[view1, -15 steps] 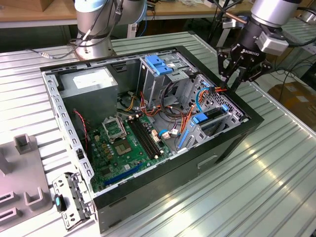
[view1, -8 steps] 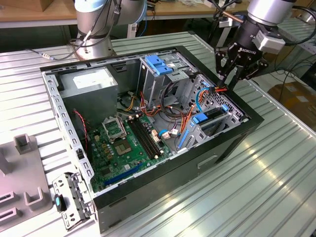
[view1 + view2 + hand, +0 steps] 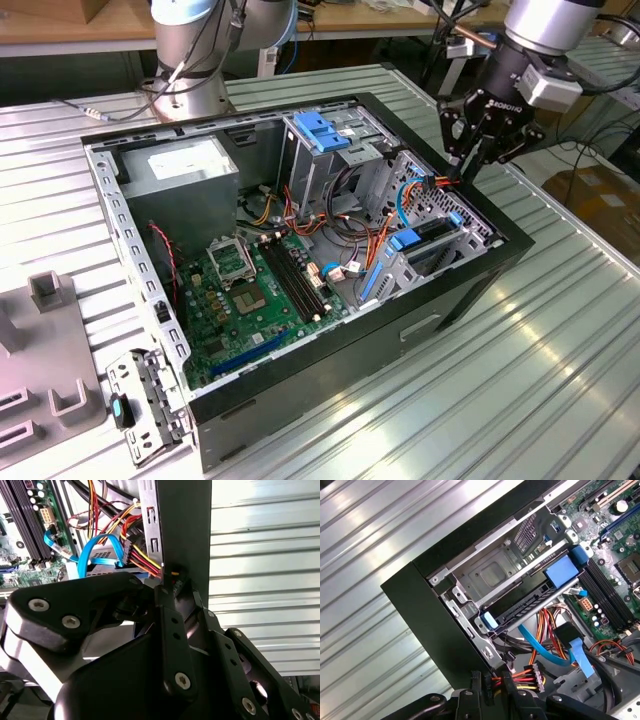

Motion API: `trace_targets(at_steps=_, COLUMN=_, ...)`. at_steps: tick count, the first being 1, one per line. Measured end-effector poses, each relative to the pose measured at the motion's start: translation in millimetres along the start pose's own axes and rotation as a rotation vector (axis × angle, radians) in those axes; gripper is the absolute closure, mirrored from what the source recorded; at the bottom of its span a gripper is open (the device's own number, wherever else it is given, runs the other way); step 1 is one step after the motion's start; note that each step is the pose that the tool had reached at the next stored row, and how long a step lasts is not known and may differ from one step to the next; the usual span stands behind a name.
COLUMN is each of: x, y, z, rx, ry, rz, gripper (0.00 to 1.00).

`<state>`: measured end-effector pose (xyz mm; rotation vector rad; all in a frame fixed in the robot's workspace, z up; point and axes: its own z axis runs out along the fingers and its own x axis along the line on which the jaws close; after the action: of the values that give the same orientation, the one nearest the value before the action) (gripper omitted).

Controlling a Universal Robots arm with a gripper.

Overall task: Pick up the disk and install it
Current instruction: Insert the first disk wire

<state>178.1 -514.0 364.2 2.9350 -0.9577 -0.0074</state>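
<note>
The disk [image 3: 520,602], a dark body with blue side rails, lies in the drive bay at the corner of the open computer case [image 3: 470,300]. In the exterior view the disk [image 3: 432,235] sits low in that bay at the case's right end. My gripper [image 3: 466,172] hangs over the case's right rim, just above the bay. Its fingertips [image 3: 492,685] are partly open at the red, yellow and black wires [image 3: 532,672] beside a black plug. In the second wrist view the gripper [image 3: 172,587] is at the same wires next to the case wall.
A grey power-supply box [image 3: 180,170] and a metal drive cage with a blue top [image 3: 320,130] stand at the back of the case. The green motherboard [image 3: 250,290] covers only the near-left part of its floor. Blue and orange cables [image 3: 555,652] cross beside the bay. A grey fixture [image 3: 50,350] and a loose bracket [image 3: 140,410] lie at the exterior view's left.
</note>
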Motion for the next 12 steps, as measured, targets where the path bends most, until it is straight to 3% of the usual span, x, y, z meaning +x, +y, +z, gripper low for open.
trace_targets(at_steps=6, x=1.1, y=0.7, z=0.3, rx=-0.0007, ry=0.0006, rz=0.0, gripper=0.72)
trace_targets(at_steps=8, x=1.1, y=0.7, z=0.3, rx=-0.0005, ry=0.0003, rz=0.0, gripper=0.82)
trace_targets(at_steps=12, x=1.2, y=0.7, z=0.4, rx=-0.0001, ry=0.0001, rz=0.0, gripper=0.82)
